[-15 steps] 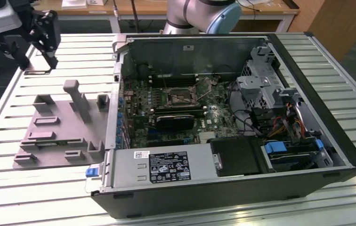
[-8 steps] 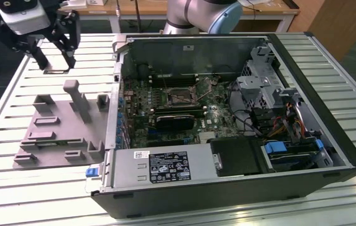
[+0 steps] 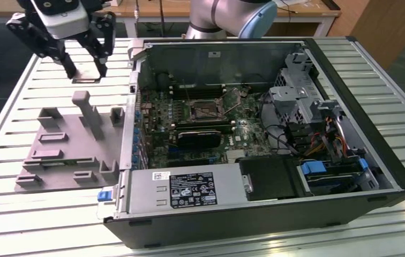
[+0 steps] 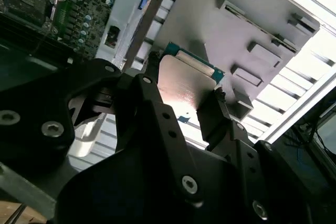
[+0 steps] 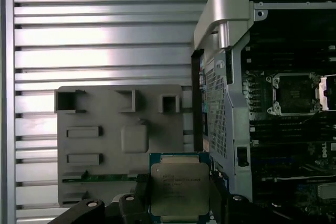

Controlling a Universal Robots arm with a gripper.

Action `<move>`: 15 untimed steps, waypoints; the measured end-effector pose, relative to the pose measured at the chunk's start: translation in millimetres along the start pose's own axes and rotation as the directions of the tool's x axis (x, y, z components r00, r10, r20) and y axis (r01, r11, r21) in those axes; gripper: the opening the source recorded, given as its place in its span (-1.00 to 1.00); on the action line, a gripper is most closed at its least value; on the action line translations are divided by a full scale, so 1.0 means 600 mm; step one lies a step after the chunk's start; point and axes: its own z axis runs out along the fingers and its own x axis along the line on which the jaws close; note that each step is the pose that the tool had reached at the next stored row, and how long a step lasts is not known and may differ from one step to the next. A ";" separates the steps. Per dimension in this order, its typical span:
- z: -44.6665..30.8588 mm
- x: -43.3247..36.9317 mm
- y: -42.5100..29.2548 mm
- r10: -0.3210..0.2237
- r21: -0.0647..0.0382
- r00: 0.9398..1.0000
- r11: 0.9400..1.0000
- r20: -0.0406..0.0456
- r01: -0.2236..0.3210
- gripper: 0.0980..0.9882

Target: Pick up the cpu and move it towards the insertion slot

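Observation:
The cpu (image 3: 87,79) is a flat square chip with a silver top and a thin rim. My gripper (image 3: 87,74) is shut on it and holds it in the air above the slatted table, at the exterior view's far left, outside the computer case. In both wrist views the cpu (image 5: 179,187) (image 4: 189,83) sits between the black fingers (image 4: 152,103). The insertion slot (image 3: 206,108) is a silver-framed square socket with a dark centre on the motherboard inside the case, to the exterior view's right of the gripper. It also appears in the first wrist view (image 5: 294,94).
A grey fixture plate (image 3: 52,166) with raised blocks lies on the table (image 3: 16,107) beside the open computer case (image 3: 395,160). The case's side wall (image 3: 134,69) stands between gripper and motherboard. Inside are a finned black block (image 3: 196,138), a drive cage (image 3: 299,96), cables and a power supply (image 3: 188,188).

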 end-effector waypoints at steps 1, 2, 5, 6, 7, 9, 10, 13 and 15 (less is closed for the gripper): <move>0.000 -0.007 0.000 0.000 0.000 1.000 1.000 0.000 0.000 -0.01; 0.001 -0.014 0.001 0.000 0.000 1.000 1.000 -0.001 0.000 -0.01; 0.002 -0.037 0.002 0.000 0.000 1.000 1.000 -0.002 0.000 -0.01; 0.002 -0.044 0.002 0.000 0.000 1.000 1.000 -0.002 0.000 -0.01; 0.002 -0.052 0.003 0.000 0.000 1.000 1.000 -0.003 0.000 -0.01; 0.003 -0.067 0.003 0.000 0.000 1.000 1.000 -0.004 0.000 -0.01; 0.003 -0.075 0.004 0.000 0.000 1.000 1.000 -0.004 0.000 -0.01; 0.004 -0.097 0.005 0.000 0.000 1.000 1.000 -0.005 0.000 -0.01; 0.005 -0.113 0.005 0.000 0.000 1.000 1.000 -0.006 0.000 -0.01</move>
